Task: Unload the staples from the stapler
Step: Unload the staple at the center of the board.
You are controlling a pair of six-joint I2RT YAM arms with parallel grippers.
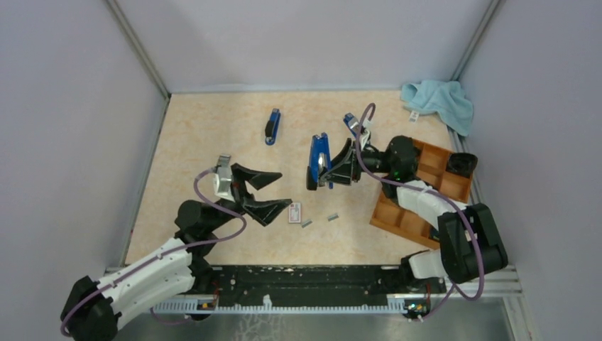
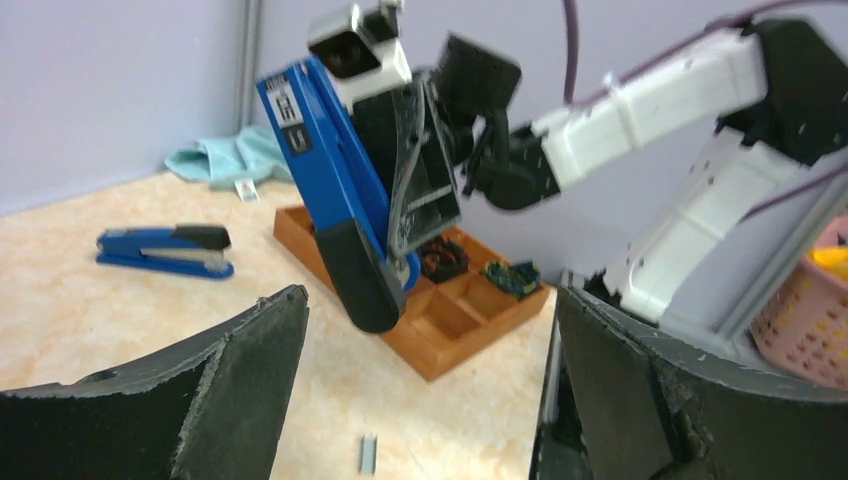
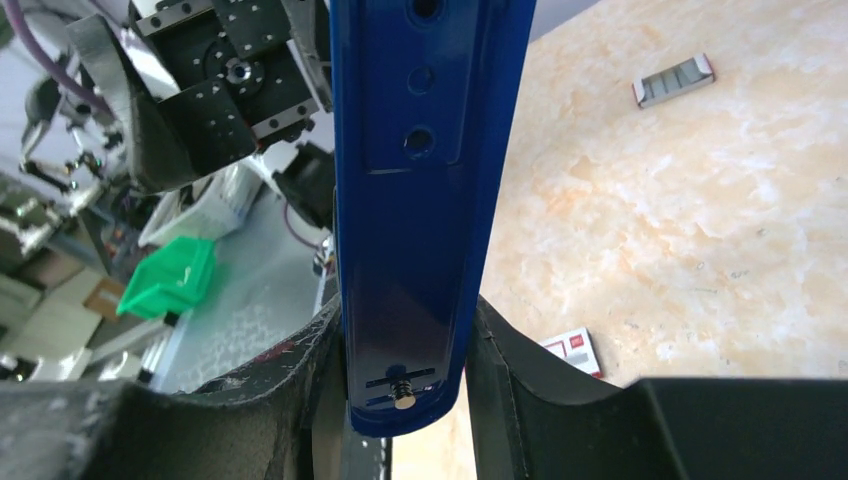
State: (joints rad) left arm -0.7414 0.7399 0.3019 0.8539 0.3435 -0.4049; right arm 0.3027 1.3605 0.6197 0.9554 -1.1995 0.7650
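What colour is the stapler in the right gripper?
Blue stapler with black end; clearest in left wrist view.

Plain pale purple walls (image 1: 305,42) stand on three sides of a light tan table (image 1: 206,135) with a stone-like pattern. Grey metal strips (image 1: 141,50) run up the back corners.

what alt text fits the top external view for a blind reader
Seen from above, the right gripper clamps a blue stapler over a beige table, while the left gripper stands open nearby. Two staple strips and a small white box lie between the arms; a second stapler, a wooden tray and a blue cloth sit further out.
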